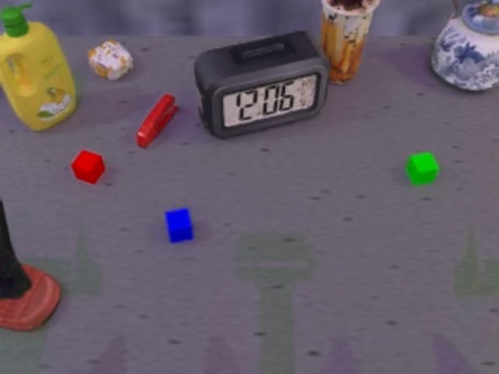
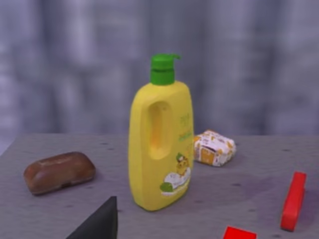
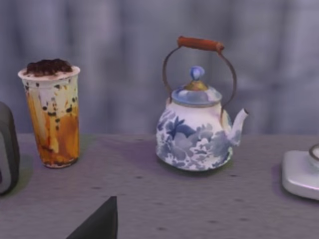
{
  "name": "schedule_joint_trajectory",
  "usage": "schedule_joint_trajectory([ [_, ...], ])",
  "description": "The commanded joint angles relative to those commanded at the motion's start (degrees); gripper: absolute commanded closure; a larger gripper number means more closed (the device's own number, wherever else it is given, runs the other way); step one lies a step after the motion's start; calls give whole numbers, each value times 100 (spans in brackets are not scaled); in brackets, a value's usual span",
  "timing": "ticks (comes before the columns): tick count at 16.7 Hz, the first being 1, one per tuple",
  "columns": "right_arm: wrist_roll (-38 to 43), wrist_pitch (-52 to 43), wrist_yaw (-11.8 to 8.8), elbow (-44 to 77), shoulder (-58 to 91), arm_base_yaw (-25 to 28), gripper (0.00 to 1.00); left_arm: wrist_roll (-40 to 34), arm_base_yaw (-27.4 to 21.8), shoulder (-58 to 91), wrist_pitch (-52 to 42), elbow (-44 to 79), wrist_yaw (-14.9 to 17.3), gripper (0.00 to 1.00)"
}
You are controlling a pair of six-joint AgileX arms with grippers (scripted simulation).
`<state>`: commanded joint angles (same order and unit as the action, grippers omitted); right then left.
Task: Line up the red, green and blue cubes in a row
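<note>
Red cube (image 1: 88, 166) sits left of and slightly nearer than the clock (image 1: 261, 84), just below the red stapler (image 1: 157, 120); blue cube (image 1: 178, 224) lies nearer still, left of the clock's centre; green cube (image 1: 422, 167) is well apart, right of the clock. All three rest unheld on the table (image 1: 312, 257). Neither gripper is clearly visible, so finger state cannot be told; a dark fingertip shows in each wrist view.

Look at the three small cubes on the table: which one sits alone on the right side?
The green cube. It sits by itself on the table's right side, while the red cube and blue cube both lie on the left.
</note>
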<state>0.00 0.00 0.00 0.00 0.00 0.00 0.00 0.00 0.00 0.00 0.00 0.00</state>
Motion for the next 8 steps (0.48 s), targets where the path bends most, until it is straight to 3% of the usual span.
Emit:
schedule_joint_trajectory([
  [4, 0, 0, 0, 0, 0, 0, 0, 27, -17, 173, -117, 171, 9, 0],
  [8, 0, 0, 0, 0, 0, 0, 0, 180, -78, 1244, -785, 1225, 22, 0],
])
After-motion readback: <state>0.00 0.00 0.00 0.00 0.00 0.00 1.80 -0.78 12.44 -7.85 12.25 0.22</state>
